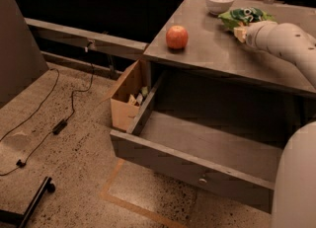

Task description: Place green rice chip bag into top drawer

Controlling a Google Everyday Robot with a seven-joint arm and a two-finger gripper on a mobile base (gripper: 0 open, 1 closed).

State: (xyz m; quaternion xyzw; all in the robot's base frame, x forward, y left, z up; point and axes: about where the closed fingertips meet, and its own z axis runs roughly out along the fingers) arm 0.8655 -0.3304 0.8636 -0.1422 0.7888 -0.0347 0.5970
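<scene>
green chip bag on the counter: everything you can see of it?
The crinkled shiny green snack bag with white printed marks lies low on the far part of the grey countertop, close beside the white bowl. It looks like thin foil or plastic. The gripper is at its near edge, hiding part of it; contact cannot be confirmed.

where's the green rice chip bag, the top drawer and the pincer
green rice chip bag [243, 15], camera view, crinkled top face
top drawer [168, 162], camera view, front panel
pincer [240, 33], camera view, its tip at the bag's near edge
</scene>
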